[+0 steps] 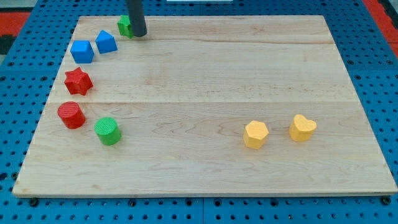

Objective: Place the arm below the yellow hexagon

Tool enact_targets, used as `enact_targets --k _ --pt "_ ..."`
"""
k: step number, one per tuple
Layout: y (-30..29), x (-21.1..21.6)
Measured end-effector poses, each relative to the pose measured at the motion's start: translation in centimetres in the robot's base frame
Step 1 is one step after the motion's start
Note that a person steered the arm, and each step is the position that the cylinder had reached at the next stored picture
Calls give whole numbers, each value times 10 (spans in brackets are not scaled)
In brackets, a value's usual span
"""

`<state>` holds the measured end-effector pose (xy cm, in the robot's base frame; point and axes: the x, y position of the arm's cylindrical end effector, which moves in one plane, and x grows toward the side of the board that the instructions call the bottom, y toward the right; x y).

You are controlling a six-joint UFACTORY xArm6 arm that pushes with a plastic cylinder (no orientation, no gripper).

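The yellow hexagon [255, 134] sits on the wooden board at the view's lower right. A yellow heart-shaped block [302, 127] lies just to its right. My tip [138, 34] is near the view's top left, far up and left of the hexagon. The tip touches the right side of a green block [124, 26], which the rod partly hides.
Along the left side lie a blue block [106, 42], a blue cube [82, 51], a red star [78, 81], a red cylinder [71, 115] and a green cylinder [107, 130]. The wooden board [205, 81] rests on a blue pegboard table.
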<state>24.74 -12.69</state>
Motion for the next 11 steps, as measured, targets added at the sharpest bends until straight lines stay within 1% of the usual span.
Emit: enact_targets --k 2,3,4,5,6,7,8,9,10,11 --pt "9 1" --pt "50 2" --pt "22 -27" --pt "7 -25" --pt "65 46" --pt "159 125" --pt "163 196" --pt "120 248" --pt "170 327" --pt "223 327"
